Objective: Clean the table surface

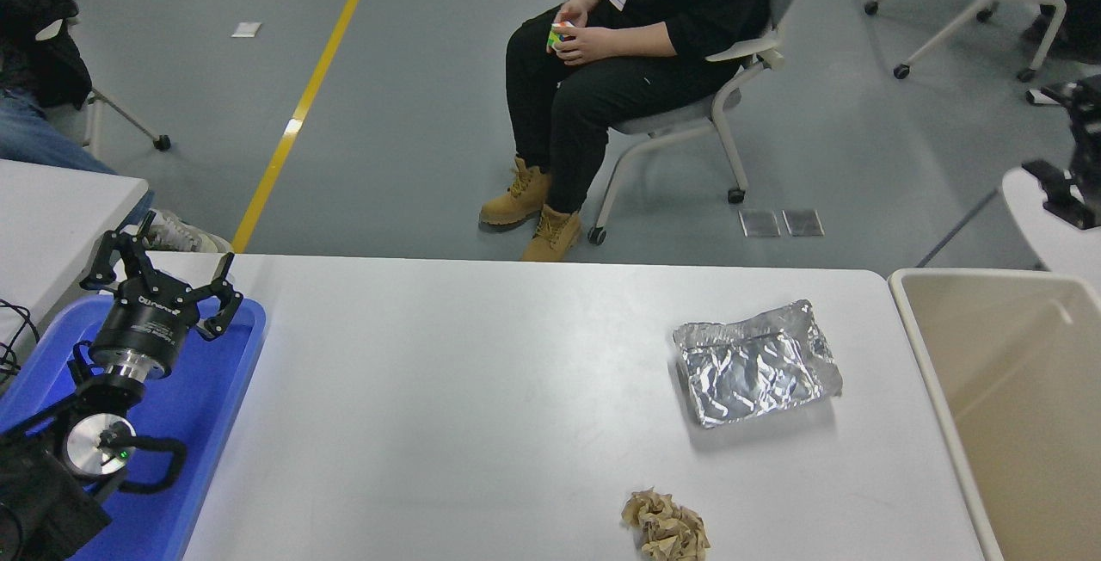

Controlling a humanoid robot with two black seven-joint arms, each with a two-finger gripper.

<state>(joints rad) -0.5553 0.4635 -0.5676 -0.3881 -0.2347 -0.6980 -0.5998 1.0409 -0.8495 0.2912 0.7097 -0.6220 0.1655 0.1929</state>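
The white table surface [482, 389] fills the middle of the view. On it lie a crumpled foil tray [757, 363] at the right and a crumpled brown paper ball [667, 528] at the front edge. My right gripper [1048, 132] is only partly in view at the right edge. It is raised high beyond the table's far right corner, its fingers spread open and empty, far from both items. My left gripper [159, 267] is parked open and empty over the blue tray [206, 423] at the lower left.
A beige rectangular bin [1015, 423] stands against the table's right end. A smaller white table [52, 217] shows at the left. A person sits on a chair [731, 70] beyond the far edge, handling a coloured cube [559, 32].
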